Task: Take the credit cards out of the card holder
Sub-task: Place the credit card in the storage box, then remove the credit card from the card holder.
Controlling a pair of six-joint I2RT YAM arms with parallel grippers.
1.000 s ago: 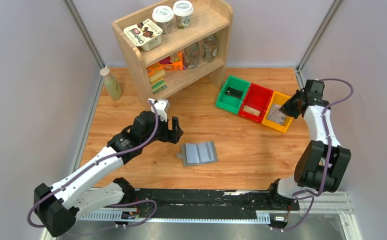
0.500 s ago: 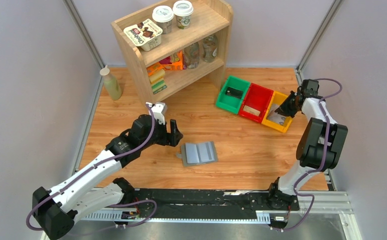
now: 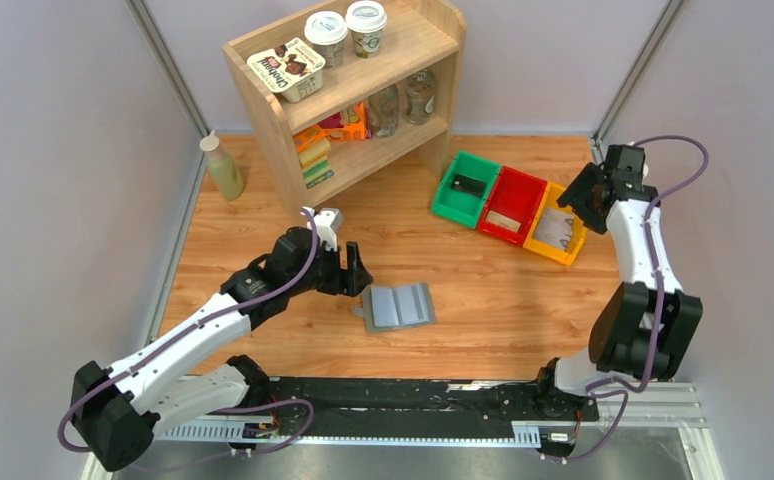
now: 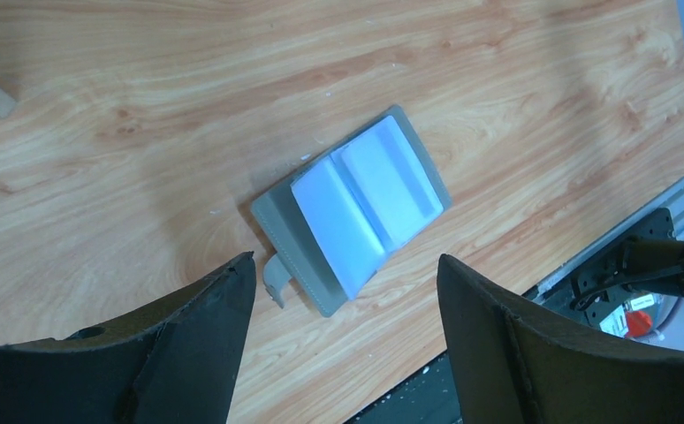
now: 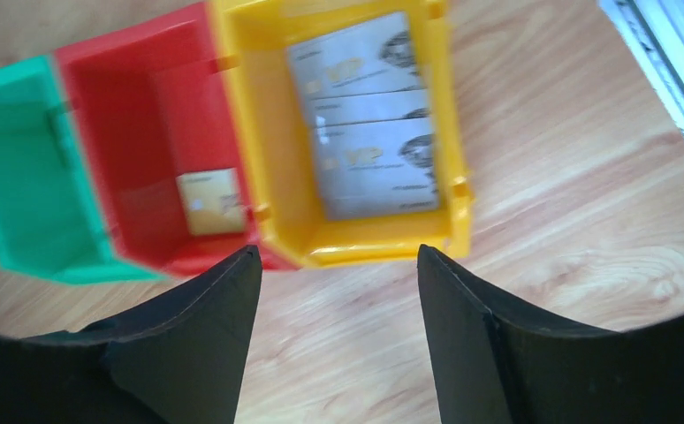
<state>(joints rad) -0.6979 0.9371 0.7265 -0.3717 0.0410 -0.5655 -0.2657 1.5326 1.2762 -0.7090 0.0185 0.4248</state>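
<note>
The grey card holder [image 3: 398,307] lies open like a book on the wooden table, pale blue pockets up [image 4: 356,208], its small tab [image 4: 275,278] pointing toward my left gripper. That left gripper [image 3: 355,268] hovers just left of it, open and holding nothing [image 4: 345,258]. Silver credit cards [image 5: 369,124] lie overlapping in the yellow bin [image 3: 569,255]. A tan card [image 5: 210,201] rests in the red bin [image 3: 531,184]. My right gripper [image 3: 588,195] is open and empty [image 5: 337,249] above the yellow bin's near rim [image 5: 383,247].
A green bin [image 3: 452,203] holding a small dark object sits left of the red one. A wooden shelf [image 3: 363,95] with cups and snacks stands at the back. A pale bottle [image 3: 223,168] stands to its left. Grey walls close in both sides; a black rail [image 3: 403,395] runs along the near edge.
My right gripper went from shut to open over the yellow bin and drew back up from it. My left gripper moved slightly toward the near edge, closer to the card holder.
</note>
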